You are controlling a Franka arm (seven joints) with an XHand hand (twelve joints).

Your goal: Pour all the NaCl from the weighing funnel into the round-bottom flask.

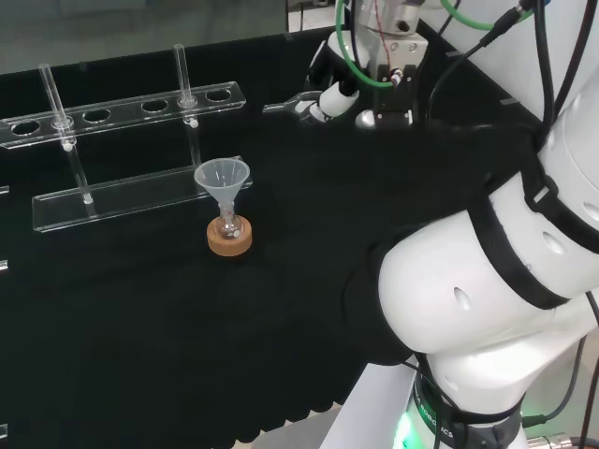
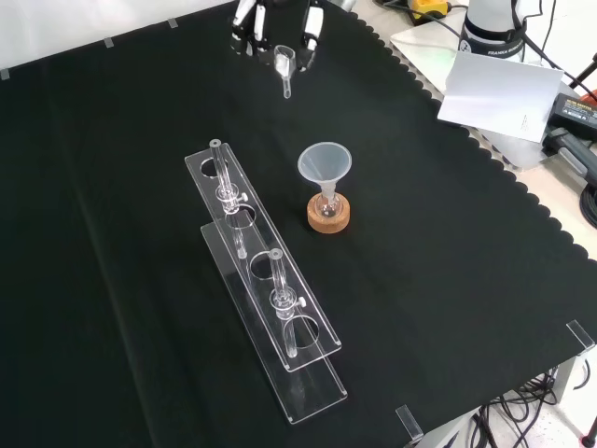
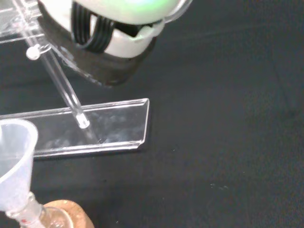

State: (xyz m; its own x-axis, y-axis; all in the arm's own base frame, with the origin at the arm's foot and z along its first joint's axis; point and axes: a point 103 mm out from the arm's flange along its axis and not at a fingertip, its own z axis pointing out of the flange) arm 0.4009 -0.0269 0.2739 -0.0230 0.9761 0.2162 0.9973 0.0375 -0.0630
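Up at the far edge of the cloth, the hand [image 2: 280, 28] hangs in the air with its fingers curled round the weighing funnel [image 2: 285, 65], pinching its wide end so the thin stem points sideways and away from the palm. In the front view the hand sits near twelve o'clock, and the round-bottom flask [image 2: 328, 203] stands well apart from it, down toward five o'clock from the fingertips. That flask rests on a cork ring [image 2: 330, 217] and carries a clear plastic funnel [image 2: 325, 164] in its neck (the wide cone is empty as far as I can see). In the head view the hand [image 1: 323, 94] shows at about one o'clock from the flask [image 1: 228, 227]. A clear rack [image 2: 266, 299] holding two glass tubes lies just beside the flask, at its seven o'clock in the front view.
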